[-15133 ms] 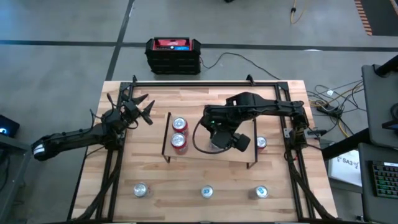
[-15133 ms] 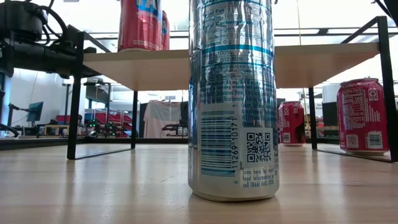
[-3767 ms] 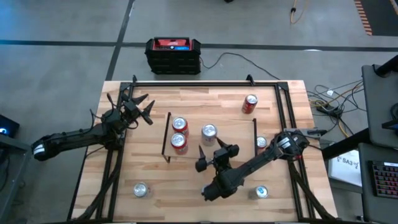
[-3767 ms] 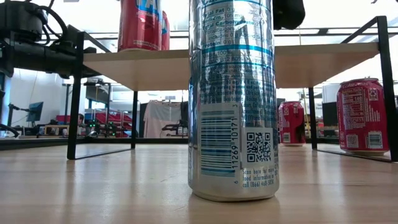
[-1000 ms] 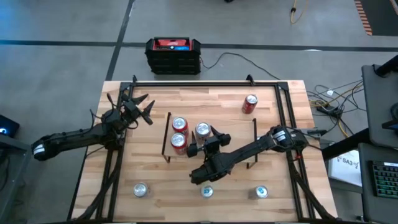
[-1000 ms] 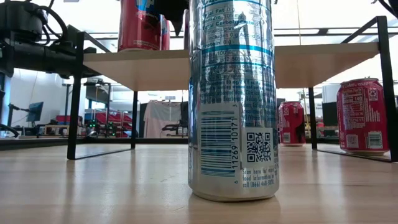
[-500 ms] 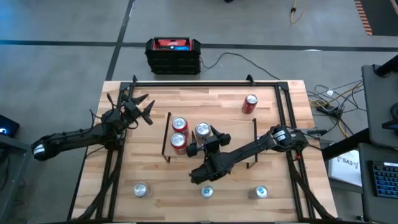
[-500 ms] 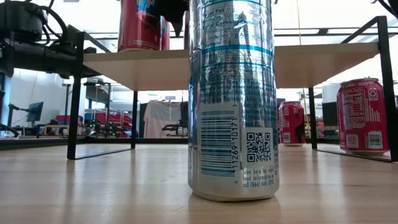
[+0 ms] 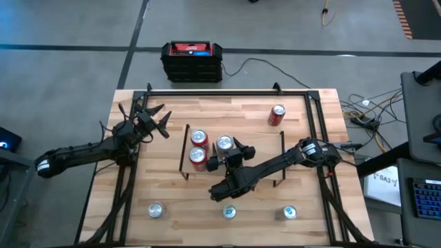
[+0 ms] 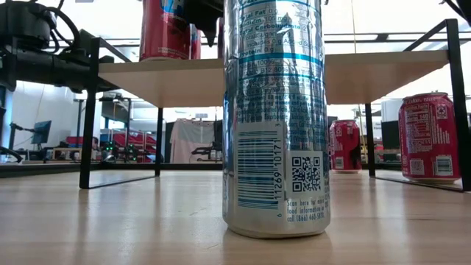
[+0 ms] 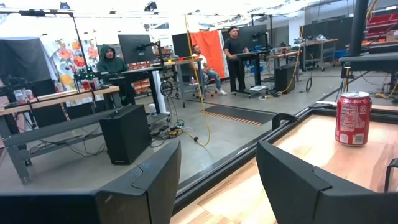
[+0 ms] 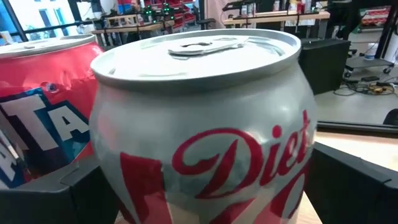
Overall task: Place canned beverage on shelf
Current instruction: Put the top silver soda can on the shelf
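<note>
The shelf [image 9: 265,138] stands mid-table. Two red cans [image 9: 199,137] [image 9: 198,158] and a silver Diet can [image 9: 224,143] stand upright on its board. My right gripper [image 9: 229,157] is open over the shelf. Its fingers [image 12: 357,183] stand on either side of the silver can [image 12: 205,124], which fills the right wrist view with a red can [image 12: 43,93] beside it. The gripper also shows at the top of the low view [image 10: 207,15]. My left gripper [image 9: 155,118] waits open at the table's left, clear of everything [image 11: 217,177]. My right gripper has its open fingers level on either side of the silver can's wall [image 12: 292,162], coming from the table's near side. A gap shows beside one finger; I cannot tell whether the other finger [image 12: 78,186] touches. The can stands upright on the shelf board.
A red can [image 9: 277,114] stands at the table's far right and also shows in the left wrist view [image 11: 352,118]. Three silver cans [image 9: 156,210] [image 9: 229,212] [image 9: 289,212] stand along the near edge, one close before the low camera [image 10: 276,118]. Another red can stands beside the shelf's right end.
My right gripper has edged a little toward the table's far edge, closer around the silver can, and stays open. The cans have kept their places.
</note>
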Controlling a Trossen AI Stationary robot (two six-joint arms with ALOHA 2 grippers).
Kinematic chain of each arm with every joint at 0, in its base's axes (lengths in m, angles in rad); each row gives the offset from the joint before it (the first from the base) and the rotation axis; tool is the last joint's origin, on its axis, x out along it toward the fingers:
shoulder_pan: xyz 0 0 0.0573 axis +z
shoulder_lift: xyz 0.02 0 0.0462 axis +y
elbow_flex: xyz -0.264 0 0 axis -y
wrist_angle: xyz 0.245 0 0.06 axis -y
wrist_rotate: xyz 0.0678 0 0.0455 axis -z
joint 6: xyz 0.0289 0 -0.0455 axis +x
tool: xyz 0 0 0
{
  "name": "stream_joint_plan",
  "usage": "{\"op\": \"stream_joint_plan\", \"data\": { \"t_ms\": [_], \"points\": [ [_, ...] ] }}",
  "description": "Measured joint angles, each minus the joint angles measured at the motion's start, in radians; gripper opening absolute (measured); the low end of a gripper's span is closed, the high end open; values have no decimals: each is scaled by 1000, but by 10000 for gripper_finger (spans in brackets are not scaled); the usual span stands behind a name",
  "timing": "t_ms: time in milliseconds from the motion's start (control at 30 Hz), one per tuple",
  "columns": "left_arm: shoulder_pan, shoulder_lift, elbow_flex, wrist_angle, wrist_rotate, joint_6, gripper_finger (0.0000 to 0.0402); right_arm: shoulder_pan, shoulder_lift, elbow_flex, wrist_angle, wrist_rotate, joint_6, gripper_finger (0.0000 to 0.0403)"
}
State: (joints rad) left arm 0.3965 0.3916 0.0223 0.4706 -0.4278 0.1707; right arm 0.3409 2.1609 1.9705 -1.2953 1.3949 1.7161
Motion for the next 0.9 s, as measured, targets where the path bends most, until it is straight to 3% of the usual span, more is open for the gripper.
{"op": "stream_joint_plan", "data": {
  "t_ms": [300,700,900],
  "points": [
    [0,0,0,0,0,0,195,-8,0,0,0,0,0,395],
    [0,0,0,0,0,0,195,-8,0,0,3,-7,-18,296],
    [0,0,0,0,0,0,195,-8,0,0,5,-7,-27,300]
  ]
}}
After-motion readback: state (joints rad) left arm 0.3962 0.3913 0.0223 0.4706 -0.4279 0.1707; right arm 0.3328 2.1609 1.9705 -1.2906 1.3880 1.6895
